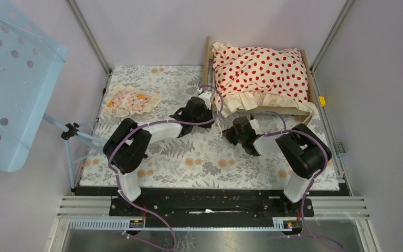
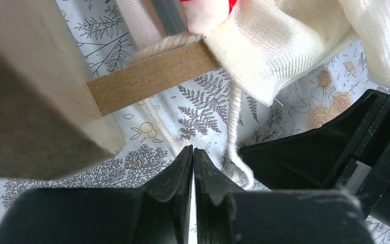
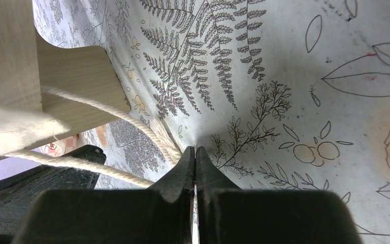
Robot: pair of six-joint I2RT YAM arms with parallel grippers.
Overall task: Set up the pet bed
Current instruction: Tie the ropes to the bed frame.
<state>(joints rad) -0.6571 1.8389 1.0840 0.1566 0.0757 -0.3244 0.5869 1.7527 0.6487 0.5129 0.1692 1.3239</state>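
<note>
The pet bed (image 1: pixel 273 109) stands at the back right of the floral mat, its light-wood frame showing only at the edges. The red-dotted cream blanket (image 1: pixel 260 71) covers it; the striped mattress is hidden but for a strip at the near-left corner. A white cord (image 1: pixel 218 125) hangs from the bed's near-left corner. My left gripper (image 1: pixel 215 107) is shut and empty at that corner; its wrist view shows the gripper (image 2: pixel 193 150), a wooden rail (image 2: pixel 152 76), the blanket's edge (image 2: pixel 284 46) and the cord (image 2: pixel 233 127) beside the fingers. My right gripper (image 1: pixel 225 131) (image 3: pixel 195 150) is shut just in front of the bed, with the cord (image 3: pixel 132 122) running past its left finger.
A small pink checked pillow (image 1: pixel 131 101) lies at the mat's back left. A light-blue perforated panel (image 1: pixel 16 79) on a tripod stand (image 1: pixel 73 131) overhangs the left side. Metal frame posts (image 1: pixel 92 37) rise at the back corners. A small yellow block (image 1: pixel 322 101) sits by the right rail.
</note>
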